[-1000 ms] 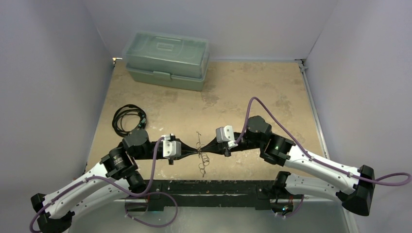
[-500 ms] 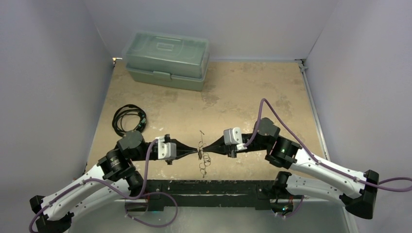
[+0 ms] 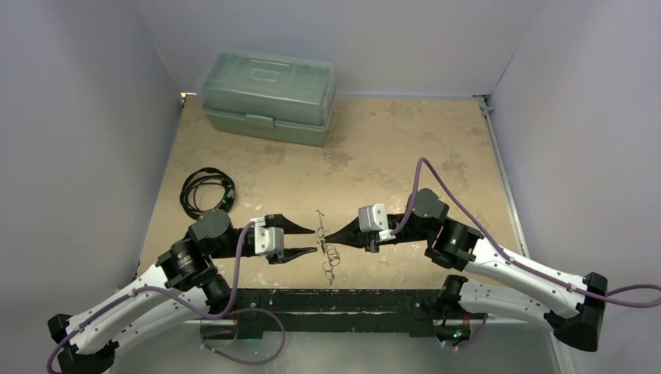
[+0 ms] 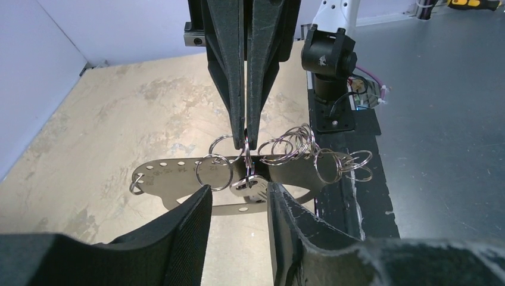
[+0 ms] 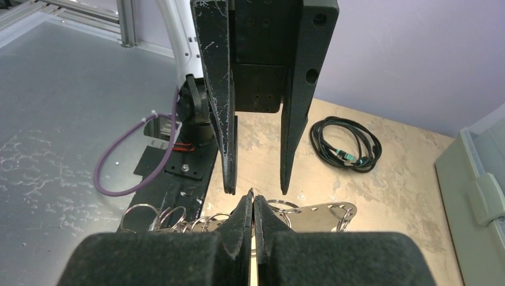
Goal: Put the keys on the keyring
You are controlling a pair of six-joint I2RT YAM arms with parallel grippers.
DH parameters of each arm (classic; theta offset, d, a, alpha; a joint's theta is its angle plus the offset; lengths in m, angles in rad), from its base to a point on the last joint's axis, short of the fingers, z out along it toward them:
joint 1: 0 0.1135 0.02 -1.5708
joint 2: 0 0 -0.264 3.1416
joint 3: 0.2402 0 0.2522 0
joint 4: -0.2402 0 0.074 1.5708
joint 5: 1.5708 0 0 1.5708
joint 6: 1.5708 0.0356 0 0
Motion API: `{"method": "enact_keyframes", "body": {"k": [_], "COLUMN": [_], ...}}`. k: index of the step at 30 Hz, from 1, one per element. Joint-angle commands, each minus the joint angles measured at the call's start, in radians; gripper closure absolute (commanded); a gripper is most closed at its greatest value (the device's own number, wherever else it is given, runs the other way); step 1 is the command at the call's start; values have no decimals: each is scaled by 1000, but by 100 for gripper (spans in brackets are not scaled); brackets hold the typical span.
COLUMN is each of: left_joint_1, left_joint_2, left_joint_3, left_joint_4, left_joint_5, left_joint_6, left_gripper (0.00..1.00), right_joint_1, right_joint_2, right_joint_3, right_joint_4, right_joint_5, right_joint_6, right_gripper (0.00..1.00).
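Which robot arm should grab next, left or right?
Probably the left. The left gripper is open, close beside the keyring, while the right gripper is shut on one of the keyring's small rings, so it looks busy holding.

The keyring [image 3: 328, 253] is over the table's [image 3: 390, 148] near middle, cable [image 3: 206, 192] at left, box [image 3: 269, 95] far behind.

Both arms reached inward from the sides, forearms low and nearly level, tips facing each other. The left gripper [image 3: 314, 240] held its fingers [image 3: 296, 227] spread apart; the right gripper [image 3: 325, 238] had its fingers pressed together.
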Motion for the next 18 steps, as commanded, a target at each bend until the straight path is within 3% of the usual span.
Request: {"method": "enact_keyframes", "body": {"k": [1,8,18], "left_joint_1": [1,2,2], "left_joint_2": [-9,28,52], "left_joint_3": [3,16,10], "left_joint_4": [13,58,79], "left_joint_5": [-5,-1,18], "left_joint_6": [-23,-93,-113], "left_gripper": [61,66,81], "right_joint_1": [1,2,1], "right_joint_2": [1,10,19], "right_joint_3": [8,8,13], "right_joint_4": [51,57,59], "right_joint_5": [10,8,7], "right_joint_6": [7,6,5], "right_gripper": [100,100,100]}}
